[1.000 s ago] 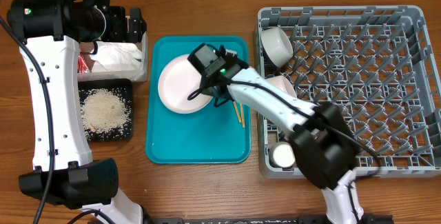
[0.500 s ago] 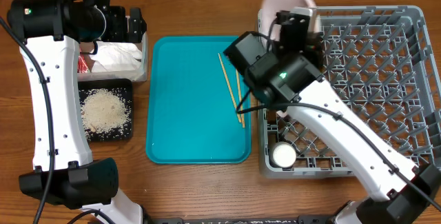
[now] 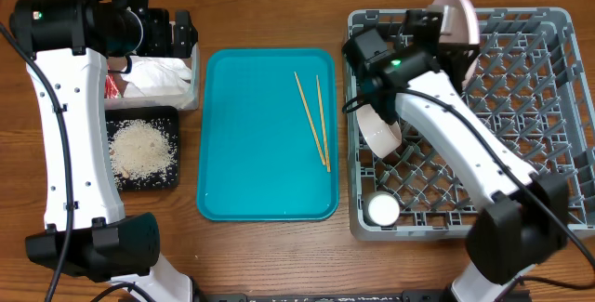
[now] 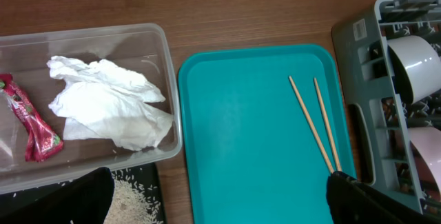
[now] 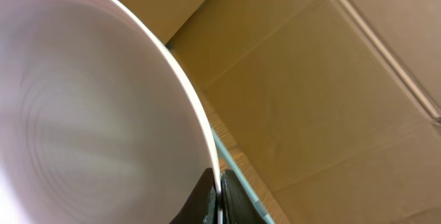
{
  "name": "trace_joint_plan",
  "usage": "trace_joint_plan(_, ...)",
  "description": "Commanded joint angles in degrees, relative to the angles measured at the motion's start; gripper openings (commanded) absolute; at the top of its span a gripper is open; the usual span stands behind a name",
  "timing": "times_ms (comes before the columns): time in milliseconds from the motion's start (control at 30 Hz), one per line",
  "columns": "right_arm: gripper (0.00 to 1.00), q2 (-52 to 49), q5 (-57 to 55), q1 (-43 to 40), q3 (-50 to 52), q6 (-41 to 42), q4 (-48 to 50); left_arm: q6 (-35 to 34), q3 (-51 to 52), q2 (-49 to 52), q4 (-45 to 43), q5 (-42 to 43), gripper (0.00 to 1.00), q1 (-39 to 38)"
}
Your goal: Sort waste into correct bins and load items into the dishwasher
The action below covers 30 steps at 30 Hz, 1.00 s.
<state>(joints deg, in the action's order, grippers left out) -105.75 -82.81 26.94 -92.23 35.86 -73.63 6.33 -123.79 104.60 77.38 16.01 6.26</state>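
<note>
While the overhead view shows the right gripper (image 3: 429, 25) clamped on a smooth pale-pink round plate (image 3: 456, 16), held on edge at the far side of the grey lattice dish rack (image 3: 539, 107), two thin wooden chopsticks (image 3: 314, 121) lie on the teal tray (image 3: 251, 153).

Left wrist: the left gripper (image 3: 181, 32) has its fingers (image 4: 72, 200) spread apart near the clear tub (image 4: 162, 65), which holds crumpled tissue (image 4: 103, 107) and a red packet (image 4: 31, 124), its print illegible.

Right wrist: fingers (image 5: 205, 198) pinch the plate's thin rim.

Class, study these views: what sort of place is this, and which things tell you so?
Probably a robotics lab bench staged as a dish-clearing station: a grey dish rack, a teal tray with chopsticks, and a clear tub of tissues.
</note>
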Motion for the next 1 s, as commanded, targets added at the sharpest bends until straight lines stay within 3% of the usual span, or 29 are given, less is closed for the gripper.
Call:
trace_joint_plan(0, 0.04, -0.6, 2.0, -0.1, 1.2, 0.3, 1.9, 0.3, -0.4, -0.4, 0.0, -0.1, 1.0, 0.1)
trace_joint_plan(233, 0.04, -0.7, 12.3, -0.1, 3.0, 0.1, 6.2, 0.3, -0.4, -0.4, 0.0, -0.1, 1.0, 0.1)
trace_joint_plan(300, 0.11, -0.7, 15.9, -0.1, 3.0, 0.1, 7.0, 0.3, -0.4, -0.4, 0.0, -0.1, 1.0, 0.1)
trace_joint_plan(333, 0.29, -0.7, 17.5, -0.1, 3.0, 0.1, 7.1, 0.3, -0.4, -0.4, 0.0, -0.1, 1.0, 0.1)
trace_joint_plan(400, 0.98, -0.7, 19.7, -0.1, 3.0, 0.1, 8.3, 0.3, -0.4, -0.4, 0.0, -0.1, 1.0, 0.1)
trace_joint_plan(633, 1.0, -0.5, 25.4, -0.1, -1.0, -2.3, 7.0, 0.3, -0.4, -0.4, 0.0, -0.1, 1.0, 0.1)
trace_joint_plan(800, 1.0, 0.8, 30.6, 0.0, -11.7, -4.5, 0.4, 0.3, -0.4, -0.4, 0.0, -0.1, 1.0, 0.1)
trace_joint_plan(967, 1.0, 1.0, 51.2, 1.6, -27.0, -15.2, -2.9, 0.3, -0.4, -0.4, 0.0, -0.1, 1.0, 0.1)
